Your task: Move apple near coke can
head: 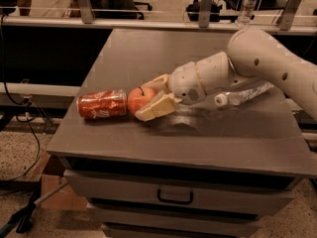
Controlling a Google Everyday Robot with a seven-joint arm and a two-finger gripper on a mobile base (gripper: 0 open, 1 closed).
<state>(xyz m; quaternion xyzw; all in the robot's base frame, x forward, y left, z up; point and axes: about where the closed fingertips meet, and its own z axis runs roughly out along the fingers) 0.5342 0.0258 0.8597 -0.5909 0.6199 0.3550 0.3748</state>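
Observation:
The apple [139, 98] is round and red-orange with a short dark stem. It rests on the grey table [148, 48] right beside the right end of the coke can [102, 104]. The coke can is dented, red with white script, and lies on its side near the table's left front. My gripper [149, 97] reaches in from the right. Its cream fingers [157, 108] sit on either side of the apple, one behind and one in front, opening around it.
A clear plastic water bottle [242, 94] lies on its side under my arm at the right. Another bottle [246, 3] stands on the rail behind the table. Drawers [173, 197] face front below the tabletop. Cables and floor lie to the left.

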